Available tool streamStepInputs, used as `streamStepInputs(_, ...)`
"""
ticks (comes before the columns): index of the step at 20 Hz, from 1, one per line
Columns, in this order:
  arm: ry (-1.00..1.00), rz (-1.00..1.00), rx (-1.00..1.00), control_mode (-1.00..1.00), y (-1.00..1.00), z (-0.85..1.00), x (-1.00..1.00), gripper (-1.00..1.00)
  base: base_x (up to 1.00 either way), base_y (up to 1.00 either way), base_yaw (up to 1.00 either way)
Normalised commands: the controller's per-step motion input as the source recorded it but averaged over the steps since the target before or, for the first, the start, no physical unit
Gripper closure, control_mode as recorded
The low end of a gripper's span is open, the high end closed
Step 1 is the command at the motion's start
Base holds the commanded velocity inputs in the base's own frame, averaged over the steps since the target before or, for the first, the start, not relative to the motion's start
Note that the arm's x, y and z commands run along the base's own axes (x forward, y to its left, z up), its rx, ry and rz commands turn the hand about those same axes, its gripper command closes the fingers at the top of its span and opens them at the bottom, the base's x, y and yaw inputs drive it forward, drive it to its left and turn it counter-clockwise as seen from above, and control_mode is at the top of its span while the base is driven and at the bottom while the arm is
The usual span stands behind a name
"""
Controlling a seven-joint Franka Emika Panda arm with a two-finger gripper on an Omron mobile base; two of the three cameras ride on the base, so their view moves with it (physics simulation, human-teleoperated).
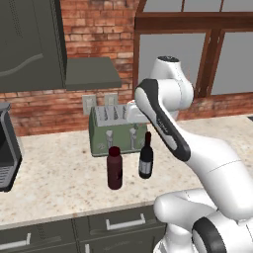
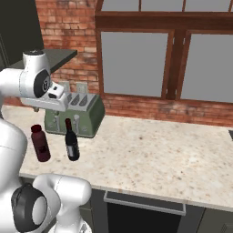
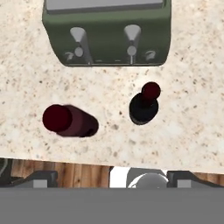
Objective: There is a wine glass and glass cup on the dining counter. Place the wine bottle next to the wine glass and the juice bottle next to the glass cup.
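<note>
Here, from the biggest thing down to the smallest:
Bench point(image 1: 54, 183): a beige speckled stone top along the brick wall, spread out under the end effector; in the hand view its front edge runs just above the finger tips, with wooden floor below it.
Arm point(image 1: 165, 123): white with dark joints, reaching forward over the bench with the hand raised above its front part.
Toaster point(image 3: 107, 33): dark green, two levers on its front face; it sits beyond both bottles as seen from the end effector, at the top of the hand view, with its back toward the wall.
End effector point(image 3: 111, 179): pointing straight down at the bench from well above the bottles; just the two dark finger tips show, far apart at the bottom edge of the hand view, so the fingers look spread wide with nothing between them.
Wine bottle point(image 3: 143, 106): nearly black, slim neck, dark red cap, pale label; upright on the bench, below the end effector and a little right of centre in the hand view, just in front of the toaster.
Juice bottle point(image 3: 70, 121): stout, maroon, matching cap; upright on the bench to the left of the wine bottle in the hand view, near it but apart, slightly closer to the bench's front edge.
</note>
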Motion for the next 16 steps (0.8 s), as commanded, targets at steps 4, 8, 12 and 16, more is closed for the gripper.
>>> streamStepInputs(4, -0.04, 0.0, 0.0, -1.0, 0.53, -0.24, 0.0, -1.0, 0.0, 0.0, 0.0)
streamStepInputs(8, -0.04, 0.0, 0.0, -1.0, 0.41, -0.25, 0.09, -1.0, 0.0, 0.0, 0.0)
streamStepInputs(12, 0.04, 0.0, 0.0, -1.0, 0.32, -0.19, 0.21, -1.0, 0.0, 0.0, 0.0)
streamStepInputs(16, 0.21, 0.0, 0.0, -1.0, 0.31, -0.14, 0.27, -1.0, 0.0, 0.0, 0.0)
